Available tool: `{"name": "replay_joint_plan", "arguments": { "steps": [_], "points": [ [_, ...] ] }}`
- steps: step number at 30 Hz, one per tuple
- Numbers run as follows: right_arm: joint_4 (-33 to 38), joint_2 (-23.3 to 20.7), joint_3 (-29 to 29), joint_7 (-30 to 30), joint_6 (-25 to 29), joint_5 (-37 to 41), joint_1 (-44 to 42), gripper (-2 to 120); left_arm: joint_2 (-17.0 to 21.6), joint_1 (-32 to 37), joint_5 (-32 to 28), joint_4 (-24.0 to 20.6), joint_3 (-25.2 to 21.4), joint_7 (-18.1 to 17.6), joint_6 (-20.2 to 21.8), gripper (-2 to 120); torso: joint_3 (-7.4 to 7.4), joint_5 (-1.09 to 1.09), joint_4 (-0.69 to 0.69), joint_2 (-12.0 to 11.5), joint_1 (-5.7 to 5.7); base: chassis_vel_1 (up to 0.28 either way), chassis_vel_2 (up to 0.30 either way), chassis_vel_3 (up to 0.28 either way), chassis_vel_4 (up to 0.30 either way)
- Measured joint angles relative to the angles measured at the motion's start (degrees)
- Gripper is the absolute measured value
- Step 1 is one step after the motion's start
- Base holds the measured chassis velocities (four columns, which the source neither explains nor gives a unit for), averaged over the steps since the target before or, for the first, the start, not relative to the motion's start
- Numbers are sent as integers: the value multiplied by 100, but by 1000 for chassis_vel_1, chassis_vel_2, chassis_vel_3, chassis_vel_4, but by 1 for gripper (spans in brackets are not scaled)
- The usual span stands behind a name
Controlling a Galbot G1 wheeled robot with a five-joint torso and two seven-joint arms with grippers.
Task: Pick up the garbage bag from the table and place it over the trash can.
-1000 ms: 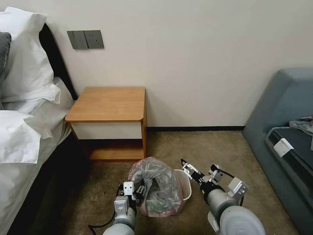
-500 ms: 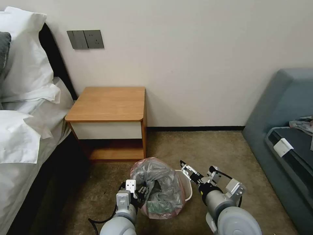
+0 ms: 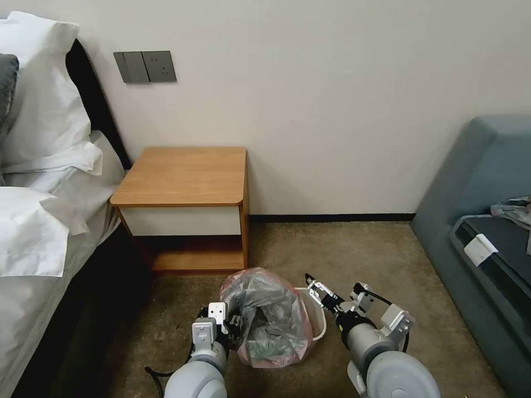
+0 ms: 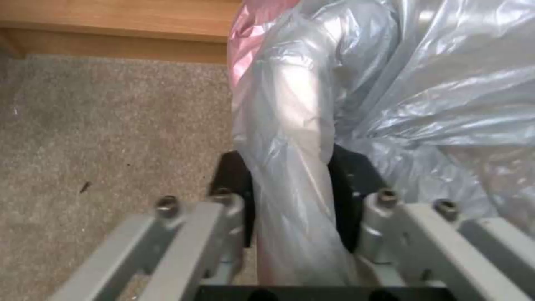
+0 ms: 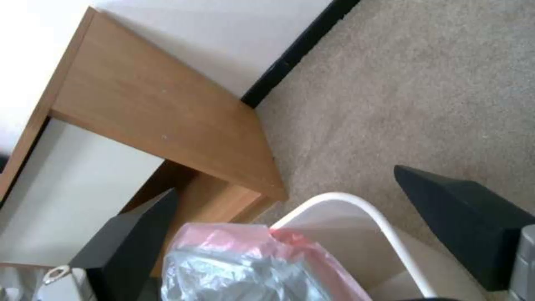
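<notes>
On the carpet, my left gripper [image 3: 239,323] pinches the bag [image 3: 269,318] over the bin [image 3: 316,318]; right gripper [image 3: 314,285] gapes open.

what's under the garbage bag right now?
The trash can: its white rim shows on the side toward the open right gripper. The garbage bag, pinched by the left gripper, covers the rest, interior included.

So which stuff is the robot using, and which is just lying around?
For the job:
garbage bag
trash can
left hand, pinching the bag
right hand, open by the can's rim

Just lying about:
table
pillows
sofa
wall switches
</notes>
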Motion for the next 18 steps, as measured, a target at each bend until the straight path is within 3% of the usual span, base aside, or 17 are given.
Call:
{"name": "replay_joint_plan", "arguments": {
  "steps": [6,10,12,18],
  "points": [
    [71,-24,-7,-170,-26,-192,-2,100,-68,-27,-107,89,29,22,-227,4,0,-1,0,0,0,0,0,0,0],
    [90,-62,-12,-372,-86,-369,-20,100,-101,2,-155,165,32,53,-646,3,0,-1,0,0,0,0,0,0,0],
    [176,-190,-110,-1067,-490,-879,-21,100,-244,184,-153,351,-108,357,-1740,3,0,-1,0,0,0,0,0,0,0],
    [151,-354,-185,-1738,-814,-1723,88,100,-276,316,-81,370,-264,626,-2218,3,0,-2,-1,0,0,0,0,0,0]
  ]
}}
